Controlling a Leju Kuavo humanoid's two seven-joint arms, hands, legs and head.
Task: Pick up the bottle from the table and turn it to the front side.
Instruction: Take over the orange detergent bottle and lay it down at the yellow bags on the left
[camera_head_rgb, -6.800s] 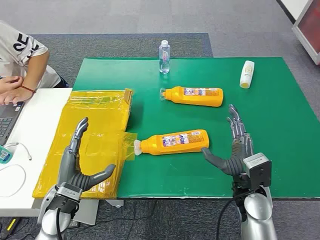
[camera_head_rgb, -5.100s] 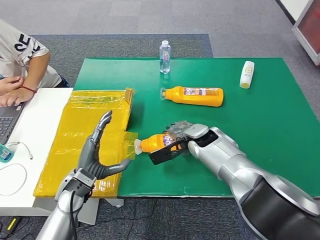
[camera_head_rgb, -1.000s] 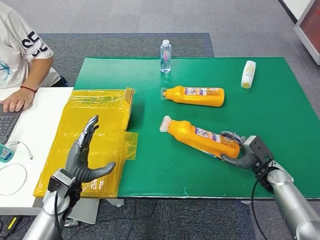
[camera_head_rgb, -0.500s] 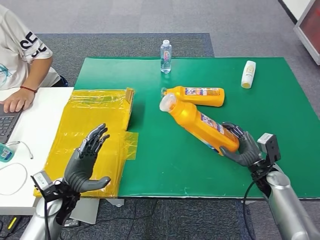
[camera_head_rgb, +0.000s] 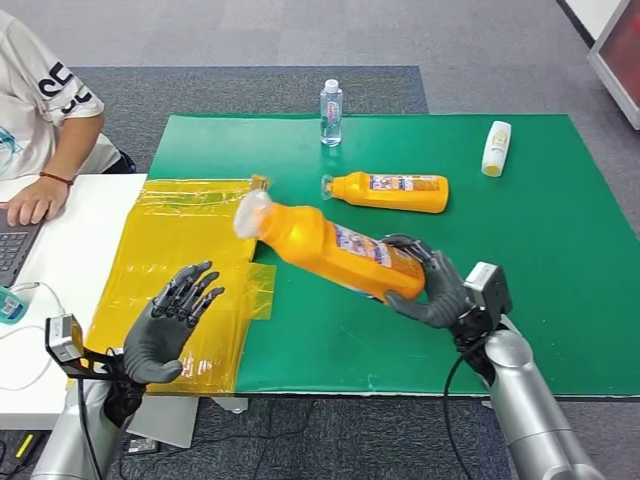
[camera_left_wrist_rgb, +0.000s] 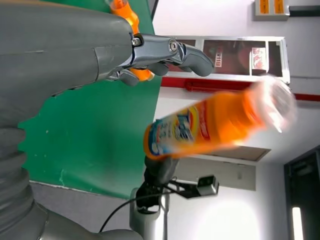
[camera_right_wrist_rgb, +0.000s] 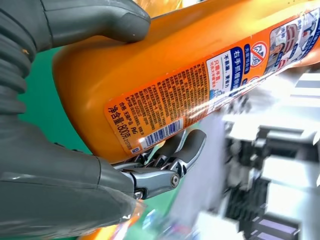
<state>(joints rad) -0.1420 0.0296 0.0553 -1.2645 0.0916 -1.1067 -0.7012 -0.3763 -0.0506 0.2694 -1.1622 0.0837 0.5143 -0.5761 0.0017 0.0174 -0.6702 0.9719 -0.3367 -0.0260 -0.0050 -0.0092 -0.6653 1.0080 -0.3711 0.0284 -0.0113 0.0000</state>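
Above the green mat (camera_head_rgb: 528, 250), your right hand (camera_head_rgb: 438, 290) grips the orange bottle (camera_head_rgb: 332, 245) by its base; left hand (camera_head_rgb: 170, 320) spread empty. Rigid, slick, probably heavy: hold mid-body.

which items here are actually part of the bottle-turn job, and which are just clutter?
In the job:
- orange bottle, lifted off the green mat
- right robot hand, gripping its base
- left robot hand, open, fingers apart

Just lying about:
- second orange bottle
- water bottle
- white bottle
- yellow taped cardboard
- laptop
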